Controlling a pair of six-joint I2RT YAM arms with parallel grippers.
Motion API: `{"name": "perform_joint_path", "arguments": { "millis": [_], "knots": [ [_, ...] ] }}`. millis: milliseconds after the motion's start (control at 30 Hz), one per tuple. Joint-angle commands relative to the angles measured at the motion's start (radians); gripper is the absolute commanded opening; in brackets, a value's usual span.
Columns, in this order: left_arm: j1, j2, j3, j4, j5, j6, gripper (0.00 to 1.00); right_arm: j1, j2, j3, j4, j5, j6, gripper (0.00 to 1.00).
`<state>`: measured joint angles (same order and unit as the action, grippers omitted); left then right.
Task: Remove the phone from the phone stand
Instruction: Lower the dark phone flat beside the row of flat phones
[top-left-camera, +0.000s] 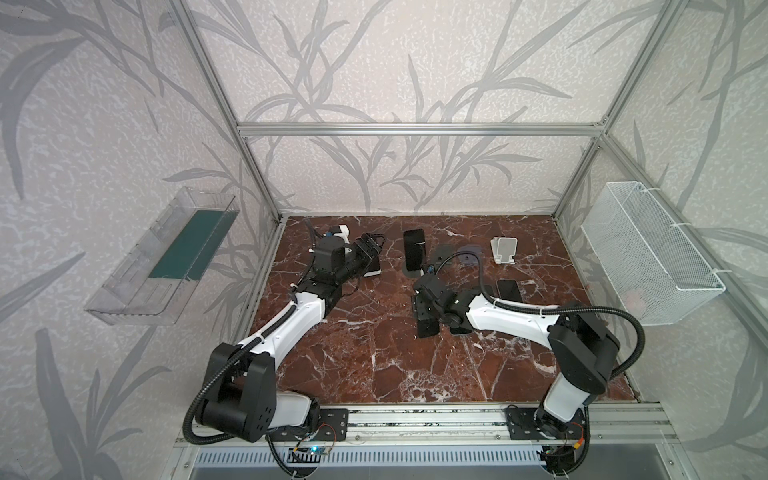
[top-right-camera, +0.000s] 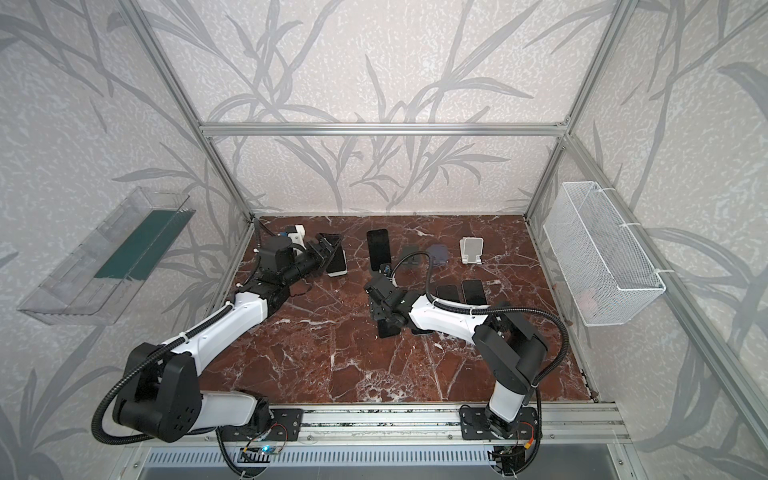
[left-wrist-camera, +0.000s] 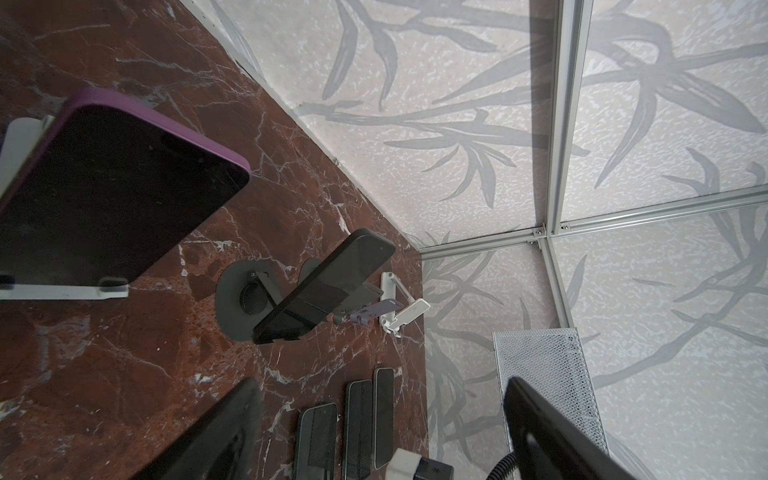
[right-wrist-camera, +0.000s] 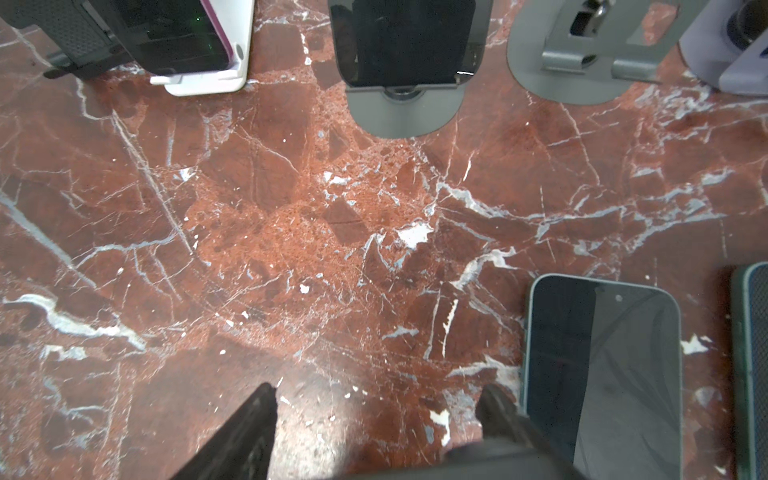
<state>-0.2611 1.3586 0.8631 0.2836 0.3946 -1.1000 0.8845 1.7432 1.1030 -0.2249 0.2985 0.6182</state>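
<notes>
Purple casing rims the dark-screened phone, which leans at rear left on its white plastic phone stand, leaving its side edges free. The left gripper sits just beside it, claw spread, probably to straddle it. Further right, the right gripper holds another phone over the red marble table, clear of the work.

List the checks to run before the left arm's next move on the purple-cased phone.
1. Purple-cased phone seated on white phone stand: ok.
2. Left gripper jaws open: ok.
3. Phone between those jaws: not ok, it sits off to one side.
4. Right gripper holding another phone, over bare marble tabletop, away from the stand: ok.
5. Black phone on grey stand apart from the target: ok.
</notes>
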Motion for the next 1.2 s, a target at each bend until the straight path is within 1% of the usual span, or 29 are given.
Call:
{"name": "perform_joint_path", "arguments": {
  "millis": [0, 200, 267, 567, 800, 967, 1167],
  "knots": [
    [-0.004, 0.004, 0.031, 0.005, 0.006, 0.005, 0.91, -0.006, 0.067, 0.022, -0.006, 0.022, 0.000, 0.67],
    [-0.003, 0.004, 0.035, -0.001, 0.003, 0.012, 0.92, -0.015, 0.129, 0.039, 0.020, 0.023, 0.014, 0.67],
    [-0.003, 0.002, 0.033, -0.001, 0.001, 0.014, 0.91, -0.015, 0.142, 0.034, 0.040, 0.034, 0.050, 0.67],
    [-0.003, 0.013, 0.042, 0.007, 0.014, 0.022, 0.92, -0.015, 0.188, 0.019, 0.095, 0.093, 0.066, 0.67],
    [-0.003, 0.023, 0.040, 0.006, 0.016, 0.020, 0.91, -0.023, 0.231, 0.038, 0.113, 0.102, 0.090, 0.68],
    [-0.003, 0.020, 0.043, -0.002, 0.008, 0.030, 0.91, -0.040, 0.249, 0.027, 0.134, 0.084, 0.083, 0.69],
    [-0.004, 0.017, 0.043, -0.002, 0.009, 0.031, 0.91, -0.040, 0.262, 0.017, 0.132, 0.087, 0.080, 0.72]
  ]
}}
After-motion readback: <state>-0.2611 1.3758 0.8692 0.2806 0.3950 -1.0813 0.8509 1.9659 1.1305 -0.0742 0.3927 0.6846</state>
